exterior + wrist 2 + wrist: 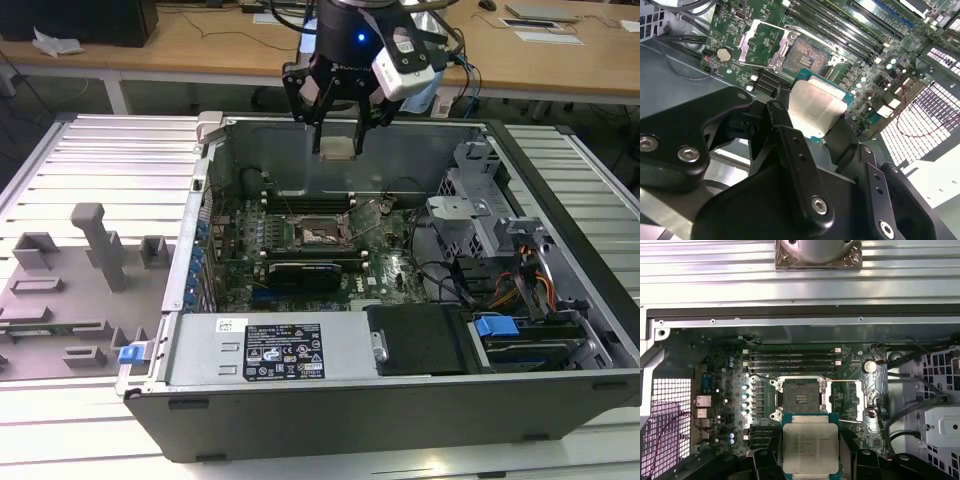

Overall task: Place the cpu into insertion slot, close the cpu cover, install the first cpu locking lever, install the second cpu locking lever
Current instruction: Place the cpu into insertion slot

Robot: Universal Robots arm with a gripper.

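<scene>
- The cpu point(810, 447), a small flat square chip with a silver-grey metal top and a blue-green edge, is clamped by two opposite edges between the black fingers point(785, 130) of the tool point(339, 150), which is closed only to the chip's width.
- The tool holds the chip level in the air above the open grey metal computer case point(420, 150).
- Below the tool, apart from the chip, lies the insertion slot point(801, 399), a square socket with a silver rim and its dark centre exposed.
- The cpu cover point(762, 45), a thin silver frame plate, is swung open just beside the slot.
- Long black memory slots point(792, 357) run past the socket on the green motherboard point(390, 265).
- The case rests on a ribbed silver worktop point(100, 160).
</scene>
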